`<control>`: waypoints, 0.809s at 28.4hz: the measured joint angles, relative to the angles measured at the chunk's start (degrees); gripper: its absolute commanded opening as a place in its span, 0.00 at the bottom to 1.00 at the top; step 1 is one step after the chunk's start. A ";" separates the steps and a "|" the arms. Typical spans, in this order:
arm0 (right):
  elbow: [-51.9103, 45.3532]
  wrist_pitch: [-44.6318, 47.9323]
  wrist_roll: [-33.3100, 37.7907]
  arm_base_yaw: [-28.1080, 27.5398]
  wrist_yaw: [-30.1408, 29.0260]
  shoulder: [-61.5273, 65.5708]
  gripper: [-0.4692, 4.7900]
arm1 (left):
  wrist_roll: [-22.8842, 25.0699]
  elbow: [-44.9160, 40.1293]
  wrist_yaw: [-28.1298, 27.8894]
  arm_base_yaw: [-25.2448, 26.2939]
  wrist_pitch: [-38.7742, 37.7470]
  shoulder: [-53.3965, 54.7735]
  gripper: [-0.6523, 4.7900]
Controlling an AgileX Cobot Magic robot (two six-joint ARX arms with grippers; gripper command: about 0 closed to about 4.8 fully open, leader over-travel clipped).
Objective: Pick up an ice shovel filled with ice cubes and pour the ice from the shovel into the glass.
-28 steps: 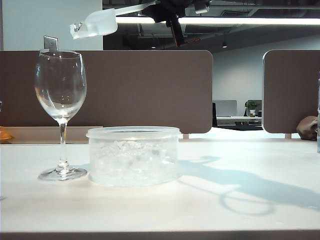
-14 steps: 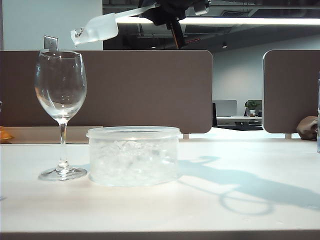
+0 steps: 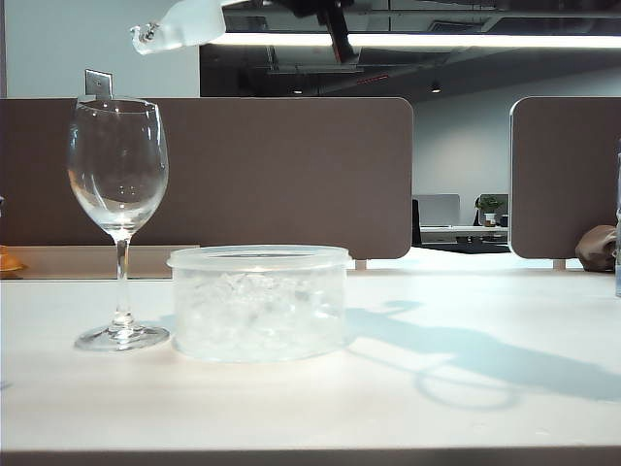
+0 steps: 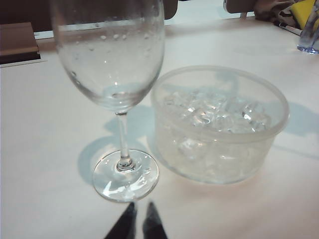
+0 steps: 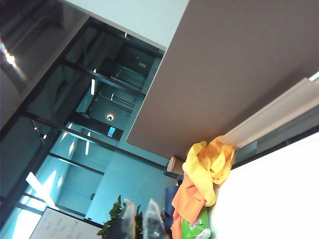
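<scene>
The ice shovel, translucent white, hangs at the top edge of the exterior view, above and slightly right of the glass. Its mouth tilts down to the left, with an ice chunk at its lip. My right gripper is shut on its handle and mostly cut off by the frame; in the right wrist view its tips face partition and ceiling. The glass stands upright, droplets on its wall. Beside it the tub holds ice cubes. My left gripper is shut and empty, near the glass foot.
Brown partition panels stand behind the table. A yellow and orange cloth lies at the table's far edge. A bluish clear object stands at the far right. The arm's shadow falls right of the tub.
The right gripper has lifted the shovel higher and slightly left, so the handle and gripper now run off the top edge. Glass, tub and left gripper have not moved.
</scene>
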 measured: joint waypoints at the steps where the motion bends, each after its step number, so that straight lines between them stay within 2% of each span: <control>1: 0.31 -0.79 -0.55 0.00 -0.02 0.00 0.08 | 0.00 0.00 0.00 0.00 0.00 0.00 0.17; 23: 2.40 -4.87 -4.57 0.00 -1.38 0.94 0.08 | 0.00 0.00 0.00 0.00 0.00 -0.04 0.17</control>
